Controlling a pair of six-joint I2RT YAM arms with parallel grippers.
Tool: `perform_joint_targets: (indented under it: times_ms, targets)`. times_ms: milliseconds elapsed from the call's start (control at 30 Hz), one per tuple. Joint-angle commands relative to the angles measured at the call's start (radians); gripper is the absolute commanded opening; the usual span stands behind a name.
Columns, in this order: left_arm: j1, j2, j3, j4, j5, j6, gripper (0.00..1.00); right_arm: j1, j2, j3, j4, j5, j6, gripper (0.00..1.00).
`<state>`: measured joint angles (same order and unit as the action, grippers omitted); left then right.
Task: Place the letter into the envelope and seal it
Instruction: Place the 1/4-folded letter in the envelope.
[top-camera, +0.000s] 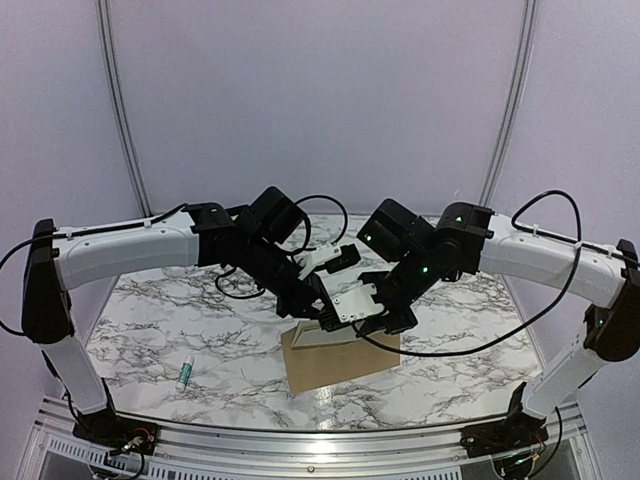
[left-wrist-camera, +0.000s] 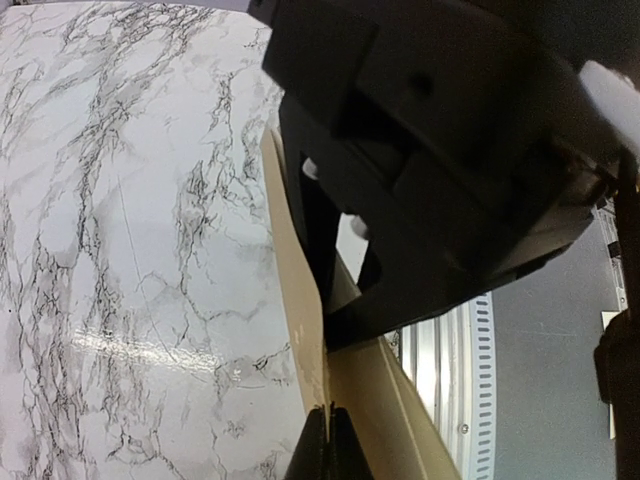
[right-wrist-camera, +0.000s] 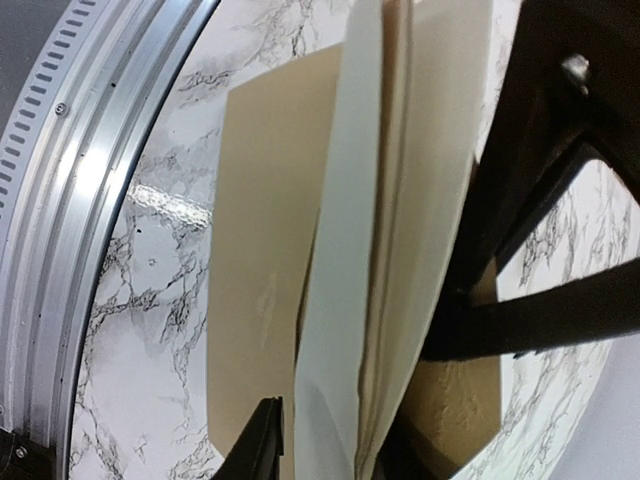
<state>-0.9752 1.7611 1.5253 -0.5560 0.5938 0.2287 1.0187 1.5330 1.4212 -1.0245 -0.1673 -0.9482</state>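
Letter (right-wrist-camera: 340, 250), cream-white and folded into standing layers, rose on edge between the two dark fingers of the right tool (right-wrist-camera: 325, 450), which were slightly open around its lower end. A tan layer showed between its pale faces; whether that was part of the letter could not be told. Under and behind it the envelope (right-wrist-camera: 255, 260) was held above the counter (top-camera: 200, 310) by the left tool, plain tan-brown kraft, flat and matte, with straight edges. The left tool (left-wrist-camera: 326, 440) had its fingers pressed together on the thin edge of a tan sheet that appeared to be the envelope's raised side, seen edge-on as a narrow line running away from the fingertips. The right tool's black body hung just beside it and blocked the upper right part of the left wrist view. From above, both tools met over the envelope at mid-counter, hiding much of the letter. The counter was glossy white marble pattern with grey veining. A small white tube (top-camera: 185, 373) lay well apart on the left, and a ribbed aluminium rail (right-wrist-camera: 90, 200) edged the near side.
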Motion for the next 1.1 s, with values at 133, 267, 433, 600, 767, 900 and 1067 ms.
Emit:
perform_joint_targets:
  times_ms: [133,267,433,600,767,900,1067]
  targets:
    - [0.007,0.004,0.027,-0.026,0.015,0.018,0.0,0.007,-0.027,0.013,0.035,-0.044,0.054,0.24]
    - [0.007,0.008,0.026,-0.026,0.019,0.018,0.0,0.006,-0.024,0.016,0.047,-0.067,0.087,0.19]
    - [0.007,0.01,0.026,-0.024,0.022,0.018,0.0,0.003,-0.01,-0.001,0.09,-0.074,0.14,0.1]
    - [0.007,0.009,0.026,-0.022,0.025,0.014,0.0,0.001,0.009,-0.016,0.106,-0.067,0.156,0.0]
    - [0.007,0.003,0.023,-0.017,0.023,0.008,0.0,0.001,0.023,-0.026,0.103,-0.04,0.147,0.0]
    - [0.007,0.006,0.016,-0.012,0.026,-0.001,0.0,0.001,0.03,-0.03,0.11,-0.029,0.159,0.0]
    - [0.007,0.01,0.017,-0.005,0.034,-0.007,0.0,0.008,0.035,-0.035,0.126,-0.026,0.164,0.0]
